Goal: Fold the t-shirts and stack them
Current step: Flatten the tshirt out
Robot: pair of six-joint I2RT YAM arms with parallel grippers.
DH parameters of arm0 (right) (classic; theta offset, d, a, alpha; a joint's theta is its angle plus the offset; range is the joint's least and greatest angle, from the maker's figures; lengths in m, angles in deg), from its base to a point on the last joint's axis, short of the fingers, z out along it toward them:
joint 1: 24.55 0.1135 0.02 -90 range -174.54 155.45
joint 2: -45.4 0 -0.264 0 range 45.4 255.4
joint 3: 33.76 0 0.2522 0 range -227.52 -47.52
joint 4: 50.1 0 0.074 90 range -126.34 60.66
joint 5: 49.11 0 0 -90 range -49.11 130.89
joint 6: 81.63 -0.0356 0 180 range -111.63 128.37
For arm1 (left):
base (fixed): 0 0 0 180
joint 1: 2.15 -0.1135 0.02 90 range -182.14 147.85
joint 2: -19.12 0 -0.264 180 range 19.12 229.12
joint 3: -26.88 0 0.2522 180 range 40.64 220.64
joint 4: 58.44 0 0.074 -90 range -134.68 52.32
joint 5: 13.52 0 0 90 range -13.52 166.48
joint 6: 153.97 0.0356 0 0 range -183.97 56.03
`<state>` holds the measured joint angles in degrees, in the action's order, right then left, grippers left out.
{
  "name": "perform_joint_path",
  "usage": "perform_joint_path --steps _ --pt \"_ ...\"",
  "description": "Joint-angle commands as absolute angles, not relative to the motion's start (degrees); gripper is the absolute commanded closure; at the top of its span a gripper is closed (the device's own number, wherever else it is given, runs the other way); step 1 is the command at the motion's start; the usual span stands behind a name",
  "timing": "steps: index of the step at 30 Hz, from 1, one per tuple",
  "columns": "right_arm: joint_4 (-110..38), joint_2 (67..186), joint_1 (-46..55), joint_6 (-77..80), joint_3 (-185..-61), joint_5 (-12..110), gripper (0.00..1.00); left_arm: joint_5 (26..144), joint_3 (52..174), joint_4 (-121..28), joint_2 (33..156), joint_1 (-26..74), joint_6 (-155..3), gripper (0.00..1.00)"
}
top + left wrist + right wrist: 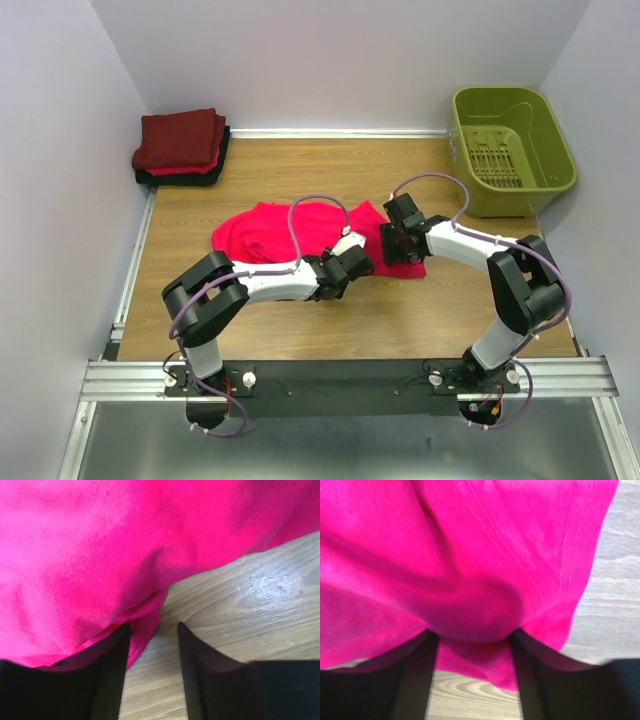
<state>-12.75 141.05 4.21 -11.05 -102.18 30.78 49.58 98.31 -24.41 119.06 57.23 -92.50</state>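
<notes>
The bright pink-red t-shirt [270, 230] lies crumpled and unfolded near the middle of the table [450, 310]. Both arms are down at its right-hand end. The stack of folded t-shirts [182, 145] sits in the far left corner, with a dark maroon one on top, a sliver of red below it and black at the bottom.

The left pincer [357, 262] is at the near hem. In its wrist view the jaws stand apart, the hem touches the left finger [112, 675], and bare wood shows in the gap, so nothing is clamped. The right pincer [392, 240] is over the right end of the shirt. In its wrist view a bunched fold of cloth fills the space between the fingers [417, 680]; I cannot tell whether they are pressing on it.

I judge the step in hand to be getting hold of this shirt so it can be spread flat; folding has not started. The next move calls for the left jaws to close on the hem rather than on the table. Both arms should then draw the edge out taut and level, so the cloth lies in one layer.

The olive-green basket [560, 150] stands in the far right corner, well apart from the shirt. Only its slotted floor shows inside, with no cloth in view.
</notes>
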Motion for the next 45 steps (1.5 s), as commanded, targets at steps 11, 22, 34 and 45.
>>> perform_joint_path --steps 11,22,34,45 --pt "-11.03 141.91 -3.27 -11.85 -104.65 27.44 0.99 45.11 90.92 -19.90 109.84 50.33 -99.12 1.00" --pt "-4.62 134.00 -12.50 -11.85 -122.20 25.07 0.99 45.45 94.77 -19.98 80.75 33.72 -83.67 1.00" --pt "-1.98 125.03 -12.59 -6.49 -131.55 28.67 0.99 43.44 106.98 -19.03 68.87 24.75 -75.30 1.00" --pt "-2.07 126.33 -12.59 -4.64 -138.30 34.39 0.99 42.11 112.70 -27.19 71.84 21.42 -70.29 1.00"
